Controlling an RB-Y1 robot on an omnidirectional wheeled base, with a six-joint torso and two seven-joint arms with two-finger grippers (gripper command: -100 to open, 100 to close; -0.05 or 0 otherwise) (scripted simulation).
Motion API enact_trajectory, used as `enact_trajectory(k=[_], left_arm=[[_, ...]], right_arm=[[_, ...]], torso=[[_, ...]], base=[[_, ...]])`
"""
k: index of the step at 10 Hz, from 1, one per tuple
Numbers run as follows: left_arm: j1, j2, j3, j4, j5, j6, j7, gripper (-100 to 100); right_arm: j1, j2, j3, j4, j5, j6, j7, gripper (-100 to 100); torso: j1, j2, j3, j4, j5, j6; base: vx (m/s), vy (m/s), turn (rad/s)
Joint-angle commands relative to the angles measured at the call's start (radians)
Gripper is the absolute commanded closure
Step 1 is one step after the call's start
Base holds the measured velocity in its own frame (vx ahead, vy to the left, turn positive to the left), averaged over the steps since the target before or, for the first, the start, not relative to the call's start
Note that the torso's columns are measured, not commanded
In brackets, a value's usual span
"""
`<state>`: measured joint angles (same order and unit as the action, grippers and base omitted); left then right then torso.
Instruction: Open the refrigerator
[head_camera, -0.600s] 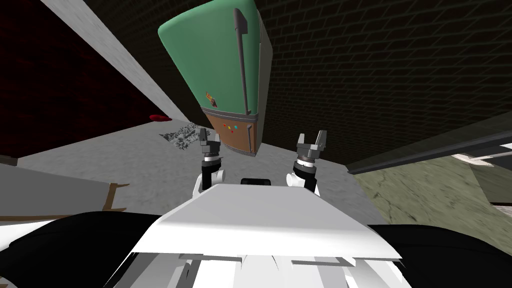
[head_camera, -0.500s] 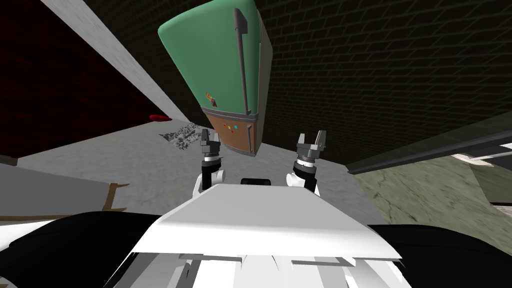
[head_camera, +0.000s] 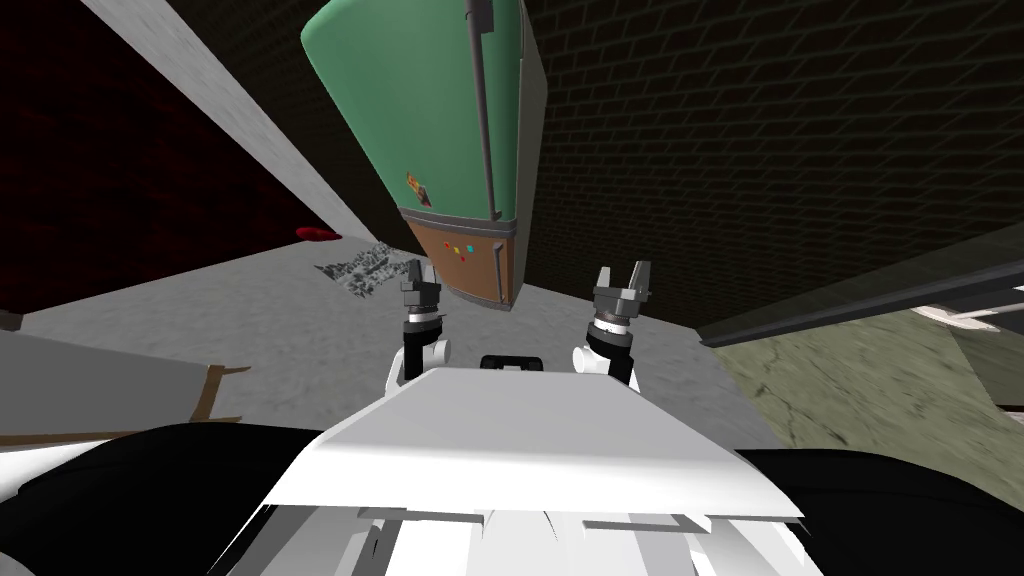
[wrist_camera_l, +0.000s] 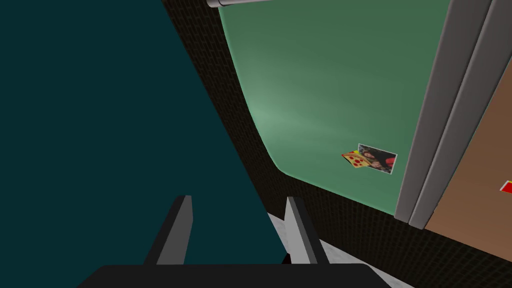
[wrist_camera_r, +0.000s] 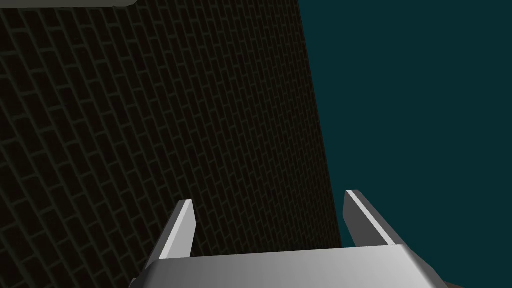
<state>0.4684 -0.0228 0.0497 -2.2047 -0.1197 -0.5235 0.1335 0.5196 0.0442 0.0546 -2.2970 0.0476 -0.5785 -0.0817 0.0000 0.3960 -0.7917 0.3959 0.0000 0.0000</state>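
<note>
Head view: the refrigerator (head_camera: 445, 160) stood ahead against a dark brick wall (head_camera: 760, 140), with its green door (head_camera: 420, 90) above its brown door (head_camera: 465, 262), both closed. The left tool (head_camera: 415, 272) and right tool (head_camera: 625, 275) hung short of it.
Left wrist view: the fingers were parted and empty, facing the green door.
Right wrist view: the fingers were spread wide and empty, facing the brick wall.
</note>
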Motion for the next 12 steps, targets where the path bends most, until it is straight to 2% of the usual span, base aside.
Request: enact_trajectory(k=[1,3,4,5,8,12], left_arm=[[0.000,0.000,0.000,0.000,0.000,0.000,0.000,0],[0.000,0.000,0.000,0.000,0.000,0.000,0.000,0],[-0.002,0.042,0.000,-0.001,-0.003,0.013,0.000,-100],[-0.004,0.069,0.001,-0.002,-0.005,0.026,-0.001,-100],[-0.013,0.135,0.002,-0.008,-0.017,0.086,-0.003,-100],[-0.029,0.188,0.004,-0.017,-0.038,0.193,-0.007,-100]], right_arm=[[0.000,0.000,0.000,0.000,0.000,0.000,0.000,0],[0.000,0.000,0.000,0.000,0.000,0.000,0.000,0],[0.000,0.000,0.000,0.000,0.000,0.000,0.000,0],[0.000,0.000,0.000,0.000,0.000,0.000,0.000,0],[0.000,0.000,0.000,0.000,0.000,0.000,0.000,0],[0.000,0.000,0.000,0.000,0.000,0.000,0.000,0]], torso=[[0.000,0.074,-0.147,0.074,0.000,0.000],[0.000,0.222,-0.443,0.221,0.000,0.000],[0.000,0.295,-0.590,0.295,0.000,0.000],[0.000,0.328,-0.660,0.328,0.000,0.000],[-0.001,0.340,-0.685,0.341,0.000,0.000],[0.000,0.341,-0.685,0.342,0.000,0.000]], base=[[0.000,0.000,0.000],[0.000,0.000,0.000],[0.020,-0.005,-0.018],[0.030,-0.012,-0.027],[0.056,-0.023,-0.035],[0.084,-0.029,-0.049]])
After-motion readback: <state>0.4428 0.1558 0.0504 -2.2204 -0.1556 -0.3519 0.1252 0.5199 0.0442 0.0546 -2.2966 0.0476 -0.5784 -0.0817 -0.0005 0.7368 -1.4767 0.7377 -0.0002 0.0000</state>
